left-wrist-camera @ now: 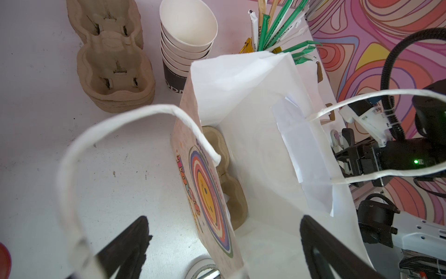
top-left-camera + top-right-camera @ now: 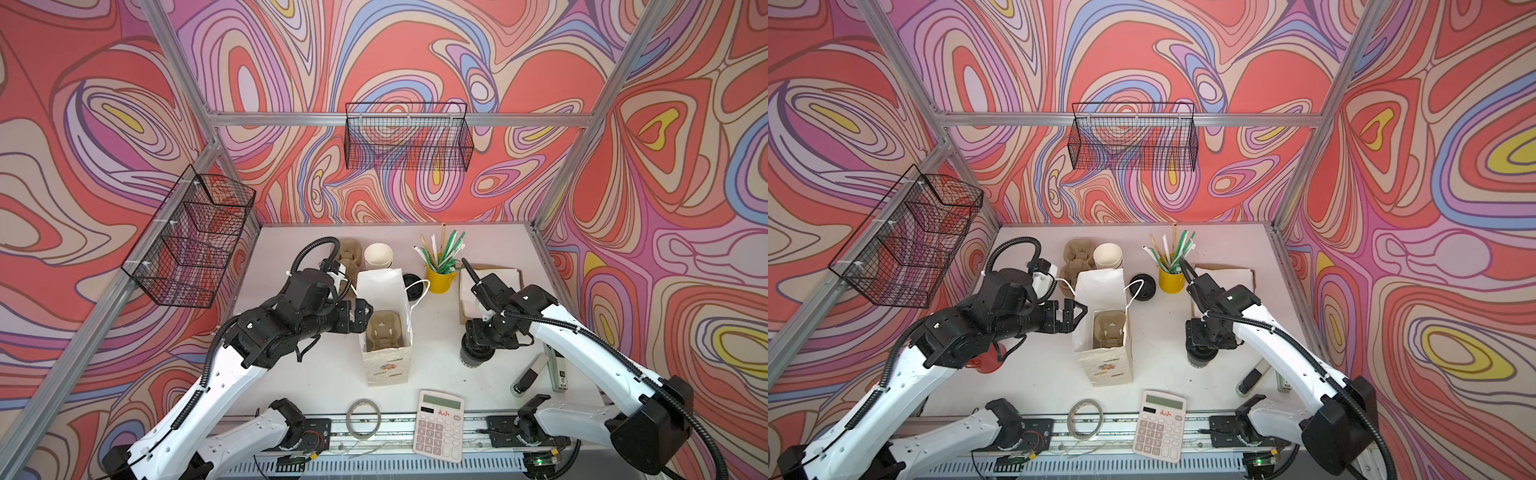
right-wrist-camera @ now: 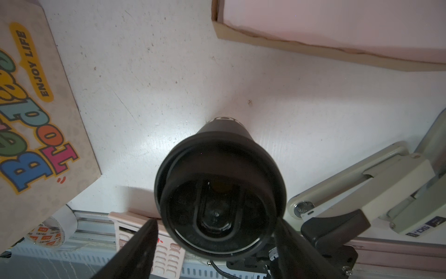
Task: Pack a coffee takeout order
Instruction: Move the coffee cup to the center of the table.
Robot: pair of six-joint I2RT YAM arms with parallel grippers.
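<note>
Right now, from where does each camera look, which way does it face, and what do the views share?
Both top views: high over the front edge, facing down and back across the whole table; left arm and right arm show.
Left wrist: above the white bag, looking in at the carrier; left gripper shows.
Right wrist: above the black cup, facing down; right gripper flanks it.
Shared: the bag appears in all four views.

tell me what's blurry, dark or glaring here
left wrist view: the near bag handle is out of focus; right wrist view: the black cup lid is dark, with a bright sheen on the table beside it; both top views: evenly lit.
</note>
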